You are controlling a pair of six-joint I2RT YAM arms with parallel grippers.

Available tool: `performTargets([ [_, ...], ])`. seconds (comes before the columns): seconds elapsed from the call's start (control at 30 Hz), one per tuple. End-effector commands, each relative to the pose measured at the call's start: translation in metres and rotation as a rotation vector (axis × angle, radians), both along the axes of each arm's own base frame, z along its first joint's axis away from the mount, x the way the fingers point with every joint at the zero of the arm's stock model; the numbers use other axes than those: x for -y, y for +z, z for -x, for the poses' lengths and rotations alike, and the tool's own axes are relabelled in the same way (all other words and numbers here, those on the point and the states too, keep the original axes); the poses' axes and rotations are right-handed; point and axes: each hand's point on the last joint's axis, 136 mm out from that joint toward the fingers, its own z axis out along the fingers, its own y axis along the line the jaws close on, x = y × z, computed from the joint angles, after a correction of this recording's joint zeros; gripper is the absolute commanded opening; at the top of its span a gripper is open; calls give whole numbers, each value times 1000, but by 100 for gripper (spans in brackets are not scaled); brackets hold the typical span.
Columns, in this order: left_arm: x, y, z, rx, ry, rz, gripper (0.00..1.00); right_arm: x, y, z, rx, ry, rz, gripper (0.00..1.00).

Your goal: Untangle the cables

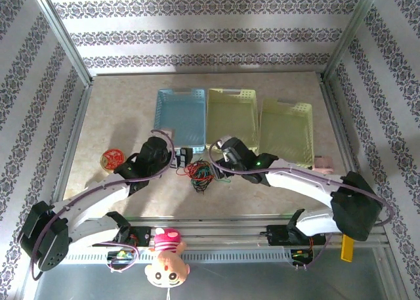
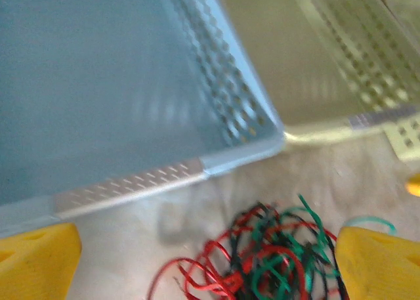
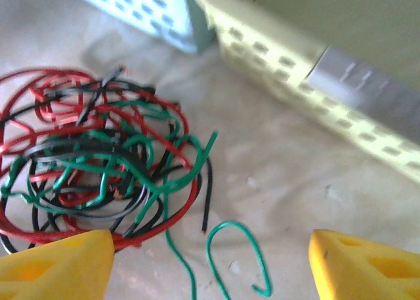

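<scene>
The cables (image 1: 199, 174) lie in one tangled heap of red, dark green and black strands on the table, just in front of the baskets. My left gripper (image 1: 182, 159) hangs at the heap's left edge. In the left wrist view it (image 2: 207, 270) is open, with the tangle (image 2: 262, 257) between its yellow fingertips (image 2: 36, 260), nearer the right one. My right gripper (image 1: 219, 170) is at the heap's right side. In the right wrist view it (image 3: 210, 267) is open around a loose green hooked end (image 3: 239, 254), and its left fingertip (image 3: 56, 267) touches the tangle (image 3: 92, 155).
Three baskets stand in a row behind the heap: a blue one (image 1: 179, 116), a pale green one (image 1: 233, 119) and a second pale green one (image 1: 286, 132). A red round thing (image 1: 113, 159) lies at the left. A pink doll (image 1: 167, 257) sits at the near edge.
</scene>
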Motion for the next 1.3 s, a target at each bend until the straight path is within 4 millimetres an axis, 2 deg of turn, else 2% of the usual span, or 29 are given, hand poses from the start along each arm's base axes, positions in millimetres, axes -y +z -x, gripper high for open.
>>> performTargets([
  [0.0, 24, -16, 25, -83, -172, -36, 99, 9, -15, 9, -64, -57, 21, 77],
  [0.17, 53, -29, 39, -124, -324, -104, 99, 11, -24, 10, -85, -71, 27, 76],
  [0.37, 75, -40, 43, -133, -425, -197, 99, 20, -37, 12, -136, -102, 11, 72],
  [0.6, 92, -50, 34, -118, -431, -237, 99, 28, -52, 7, -188, -121, 8, 68],
  [0.8, 101, -59, 19, -116, -409, -266, 93, 29, -60, 3, -227, -126, -2, 49],
  [1.0, 105, -81, 11, -135, -406, -312, 84, 26, -62, 3, -243, -125, -9, 16],
  [1.07, 105, -90, 10, -146, -402, -326, 78, 27, -58, 0, -232, -131, -11, 6],
  [1.17, 104, -101, 9, -163, -400, -347, 68, 31, -45, -4, -188, -156, -17, 0],
  [1.27, 103, -112, 10, -180, -397, -353, 60, 38, -27, -10, -128, -191, -42, 0],
])
